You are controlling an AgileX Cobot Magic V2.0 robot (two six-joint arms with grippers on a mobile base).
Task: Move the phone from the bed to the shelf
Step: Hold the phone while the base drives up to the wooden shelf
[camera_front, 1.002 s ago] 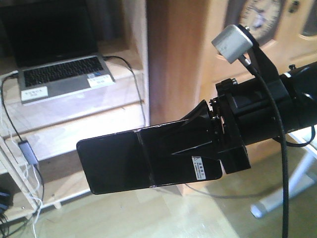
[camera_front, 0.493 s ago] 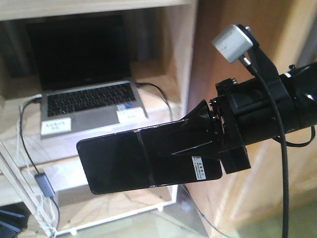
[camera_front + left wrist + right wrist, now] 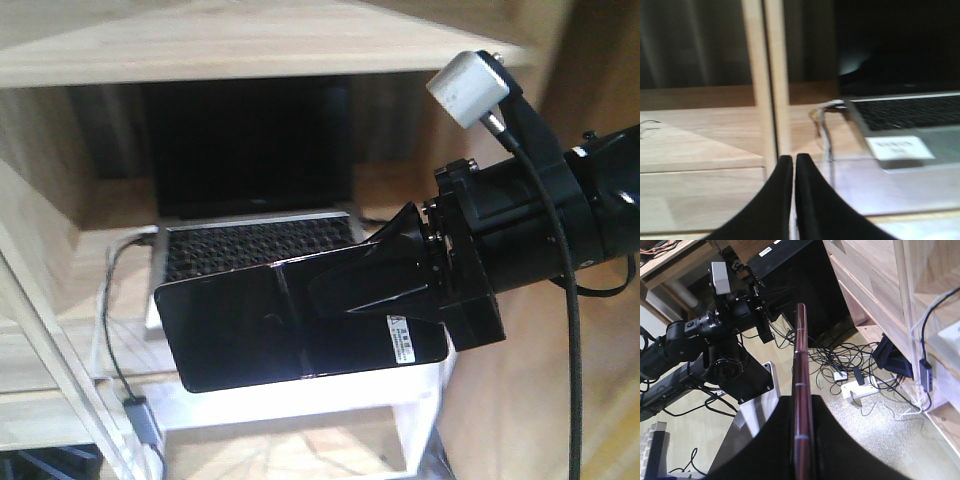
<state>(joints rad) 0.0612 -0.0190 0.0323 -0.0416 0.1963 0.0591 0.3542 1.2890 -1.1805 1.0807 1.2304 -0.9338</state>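
Right gripper (image 3: 340, 290) is clamped on the sticker end of the phone (image 3: 235, 330), one finger on each face. The wrist view shows the phone edge-on between the fingers, nipped tight. The phone is in the air in front of the shelf (image 3: 250, 45), touching nothing, with no bed in view. The end grip makes sense to me: most of the phone sticks out left past the fingertips, so the free end can reach onto a plank before the fingers get near the wood. I can't tell from these views whether its face is level. The tier straight ahead is mostly taken by the open laptop (image 3: 250, 140), with a cable (image 3: 115, 340) hanging off its left side, so you probably want bare plank beside it or on another tier. Glossy body and a short hold, so expect it to pivot if the free end bumps anything. Left gripper (image 3: 793, 170) has its fingers pressed together on nothing. It faces a shelf upright, with the laptop to its right, and I read that as parked clear.
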